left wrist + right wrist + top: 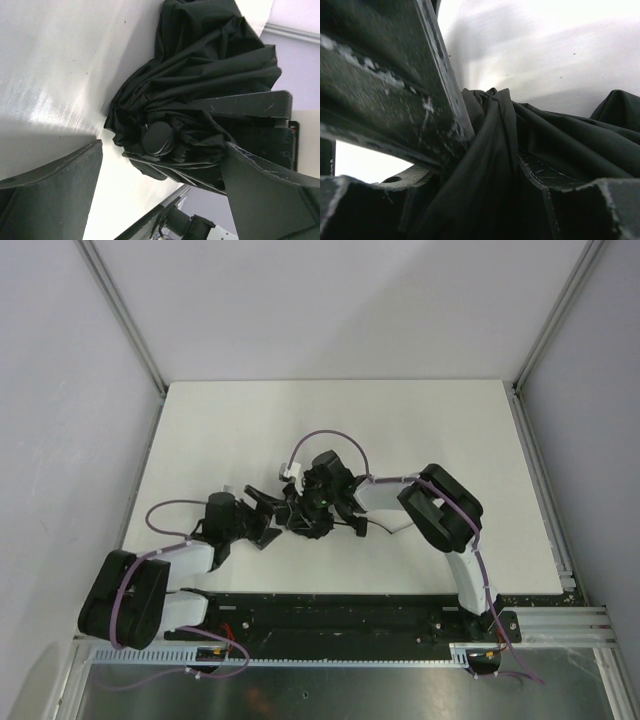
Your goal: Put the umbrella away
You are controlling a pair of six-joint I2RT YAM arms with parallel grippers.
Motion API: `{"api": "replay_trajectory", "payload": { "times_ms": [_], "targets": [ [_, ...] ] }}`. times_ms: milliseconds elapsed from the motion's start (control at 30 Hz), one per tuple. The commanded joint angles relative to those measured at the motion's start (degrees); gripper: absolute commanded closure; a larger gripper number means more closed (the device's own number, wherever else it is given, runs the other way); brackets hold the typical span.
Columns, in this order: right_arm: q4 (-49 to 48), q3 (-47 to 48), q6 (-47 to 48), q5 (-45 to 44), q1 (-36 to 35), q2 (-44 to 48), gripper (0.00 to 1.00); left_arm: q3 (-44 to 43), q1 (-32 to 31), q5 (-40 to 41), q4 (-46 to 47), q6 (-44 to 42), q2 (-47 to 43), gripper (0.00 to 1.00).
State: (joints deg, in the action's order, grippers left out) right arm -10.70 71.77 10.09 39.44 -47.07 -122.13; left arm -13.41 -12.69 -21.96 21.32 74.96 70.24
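The black folded umbrella (302, 516) lies bunched on the white table, between my two grippers. In the left wrist view its crumpled canopy (200, 65) and round end cap (157, 138) face the camera. My left gripper (162, 150) is open, its fingers (55, 185) spread either side of the cap end without touching it. My right gripper (322, 496) is shut on the canopy fabric; in the right wrist view the folds (495, 165) are pinched between its fingers (405, 85). The shaft, handle and strap are hidden.
The white table (250, 430) is walled by grey panels with metal corner posts (125, 320). A black rail (340, 615) runs along the near edge by the arm bases. Purple cables (330, 437) loop over both arms.
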Motion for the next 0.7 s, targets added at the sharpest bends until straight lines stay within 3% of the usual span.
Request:
{"api": "replay_trajectory", "payload": {
  "times_ms": [0, 167, 267, 567, 667],
  "targets": [
    [17.5, -5.4, -3.6, 3.1, 0.6, -8.9, 1.0, -0.4, -4.0, 7.2, 5.6, -1.9, 3.0, 0.01],
    [17.5, -5.5, -3.4, 6.1, 0.8, -9.2, 1.0, 0.3, -5.7, 13.7, 9.2, -2.3, 8.7, 0.03],
    [17.2, -5.3, -3.6, 7.6, 0.9, -9.1, 1.0, 0.6, -5.9, 14.8, 13.3, -2.4, 13.9, 0.1],
    [17.2, -4.4, -4.6, 7.5, 0.7, -8.1, 1.0, 4.4, -7.8, 19.4, 22.2, -5.3, 19.9, 0.74],
    [16.8, -4.4, -6.0, 4.9, 0.5, -6.6, 1.0, 4.1, -7.8, 18.4, 22.5, -6.7, 20.6, 0.87]
  ]
}}
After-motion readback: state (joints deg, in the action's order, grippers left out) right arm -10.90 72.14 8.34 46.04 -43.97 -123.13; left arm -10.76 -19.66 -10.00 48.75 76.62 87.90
